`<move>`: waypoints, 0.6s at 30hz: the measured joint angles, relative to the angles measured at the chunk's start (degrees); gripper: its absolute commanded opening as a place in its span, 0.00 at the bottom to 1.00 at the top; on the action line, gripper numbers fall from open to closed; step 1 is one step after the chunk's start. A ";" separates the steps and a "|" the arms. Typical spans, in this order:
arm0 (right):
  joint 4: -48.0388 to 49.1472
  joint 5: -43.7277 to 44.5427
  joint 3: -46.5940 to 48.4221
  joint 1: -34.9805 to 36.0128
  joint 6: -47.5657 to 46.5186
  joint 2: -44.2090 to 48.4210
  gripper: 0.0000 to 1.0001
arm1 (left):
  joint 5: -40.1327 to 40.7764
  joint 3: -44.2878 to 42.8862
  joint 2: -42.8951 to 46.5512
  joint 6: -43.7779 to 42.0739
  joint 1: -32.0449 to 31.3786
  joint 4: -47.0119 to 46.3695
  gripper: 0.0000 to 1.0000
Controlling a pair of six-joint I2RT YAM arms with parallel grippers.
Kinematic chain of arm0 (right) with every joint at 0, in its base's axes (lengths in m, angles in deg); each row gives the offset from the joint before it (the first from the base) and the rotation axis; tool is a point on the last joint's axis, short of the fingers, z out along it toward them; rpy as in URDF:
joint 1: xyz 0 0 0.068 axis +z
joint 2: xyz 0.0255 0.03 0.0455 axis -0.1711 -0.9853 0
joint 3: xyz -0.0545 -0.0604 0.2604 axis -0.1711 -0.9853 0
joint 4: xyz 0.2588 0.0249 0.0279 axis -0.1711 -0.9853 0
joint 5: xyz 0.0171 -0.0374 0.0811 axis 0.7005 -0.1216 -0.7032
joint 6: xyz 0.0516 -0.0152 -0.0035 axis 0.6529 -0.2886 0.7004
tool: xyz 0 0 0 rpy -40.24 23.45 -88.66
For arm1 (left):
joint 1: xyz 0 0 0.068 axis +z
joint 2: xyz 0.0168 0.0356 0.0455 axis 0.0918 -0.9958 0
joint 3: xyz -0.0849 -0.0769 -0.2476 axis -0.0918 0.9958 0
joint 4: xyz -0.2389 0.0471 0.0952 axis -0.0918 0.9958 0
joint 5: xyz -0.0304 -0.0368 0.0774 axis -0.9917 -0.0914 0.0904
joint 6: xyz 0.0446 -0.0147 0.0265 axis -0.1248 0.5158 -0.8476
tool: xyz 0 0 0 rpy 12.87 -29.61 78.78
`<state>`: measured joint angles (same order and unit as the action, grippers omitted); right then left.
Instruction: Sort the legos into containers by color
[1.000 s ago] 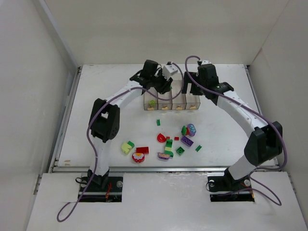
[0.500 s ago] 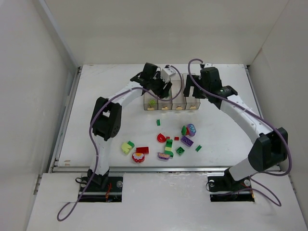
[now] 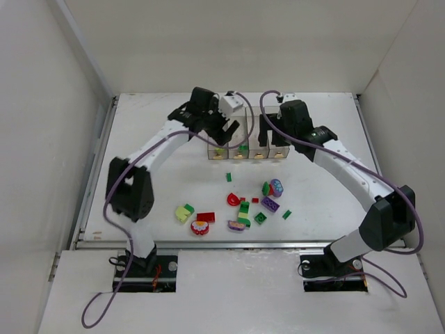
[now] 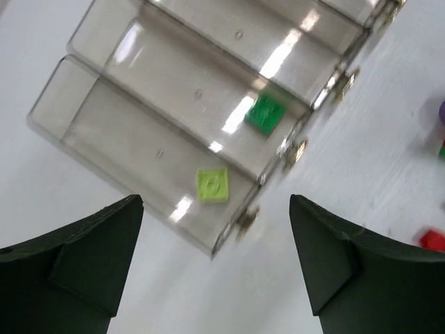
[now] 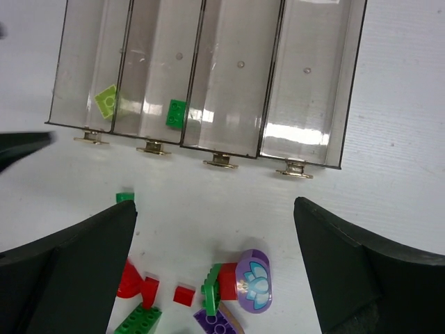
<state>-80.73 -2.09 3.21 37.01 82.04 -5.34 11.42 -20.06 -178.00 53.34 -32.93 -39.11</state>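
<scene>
Now: left gripper (image 4: 215, 200) newly spread, right gripper (image 5: 215, 203) spread; containers (image 5: 202, 76) hold yellow-green lego (image 5: 106, 101) leftmost, green lego (image 5: 176, 113) next bin

White links (image 3: 156, 145), black joints (image 3: 128, 191), purple cables (image 3: 106, 209) — pincer fingers (image 4: 90, 257) seemingly dark green-black.

A robotics lab test cell: a white table (image 3: 139, 139) enclosed by plain white panel walls (image 3: 243, 42).

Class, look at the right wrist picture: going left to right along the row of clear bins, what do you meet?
First bin, with a yellow-green piece in it → second bin, with a green piece in it → third bin, no piece showing → fourth bin, no piece showing.
</scene>
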 measured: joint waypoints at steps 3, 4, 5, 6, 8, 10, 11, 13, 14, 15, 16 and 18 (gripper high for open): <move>-0.59 2.05 1.20 2.01 -1.18 -0.70 1.00 | 2.89 9.46 13.44 -5.55 2.05 3.56 0.82; -0.72 2.73 1.75 2.93 -1.51 -1.03 1.00 | 3.61 12.61 17.97 -7.21 2.78 5.03 0.82; -0.74 3.06 2.08 3.89 -1.79 -1.31 1.00 | 4.52 16.00 22.60 -8.74 3.74 7.30 0.82; -0.81 3.13 2.23 4.68 -2.01 -1.55 1.00 | 5.07 18.53 26.38 -9.77 4.50 9.66 0.83; -1.18 2.73 2.25 6.05 -2.34 -1.60 1.00 | 5.44 23.69 33.48 -11.56 5.29 14.88 0.91; -0.63 1.97 1.92 7.08 -2.34 -1.38 1.00 | 4.72 28.61 38.84 -12.61 4.81 20.50 0.94; 0.17 1.33 1.14 7.41 -2.32 -0.94 1.00 | 4.33 31.10 40.96 -12.87 4.11 22.53 0.94; 0.81 0.22 -0.74 8.00 -2.10 0.04 1.00 | 4.22 35.74 43.89 -13.27 2.29 26.05 0.94; 1.01 -0.20 -1.44 8.24 -1.97 0.26 1.00 | 4.26 37.46 44.54 -13.46 1.38 27.56 0.94; 1.31 -0.61 -2.08 8.46 -1.64 0.33 1.00 | 4.61 38.82 44.76 -13.55 0.59 28.59 0.94; 1.46 -0.85 -2.54 8.68 -1.44 0.37 1.00 | 5.55 39.89 44.76 -13.64 0.17 29.35 0.94; 1.70 -1.25 -3.52 9.22 -1.01 0.39 1.00 | 8.02 41.70 44.72 -13.73 0.02 29.46 0.94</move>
<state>-79.03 -3.33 -0.30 46.23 81.03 -4.95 19.44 21.64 -133.28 39.61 -32.91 -9.64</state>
